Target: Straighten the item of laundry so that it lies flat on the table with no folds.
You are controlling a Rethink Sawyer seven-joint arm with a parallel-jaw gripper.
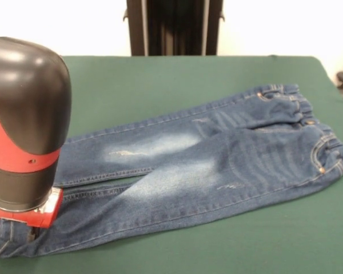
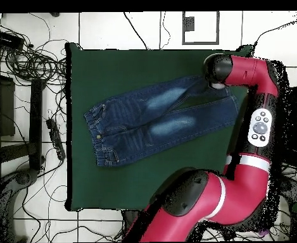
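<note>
On the jeans (image 1: pixel 217 154) cuff, fingers (image 1: pixel 11 233) press, spread unclear.

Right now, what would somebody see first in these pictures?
First, the big red and black robot arm, close up at the left of the front view, coming down onto the cuffs of the jeans. Then the small blue jeans, with pale faded patches, spread nearly flat across the middle of the dark green table.

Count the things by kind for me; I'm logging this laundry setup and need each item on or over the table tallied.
Jeans, blue denim, lying spread on the table: 1
Table, dark green surface: 1
Robot arm, red and black, its end down on the jeans' leg cuffs: 1
Total: 3
</note>
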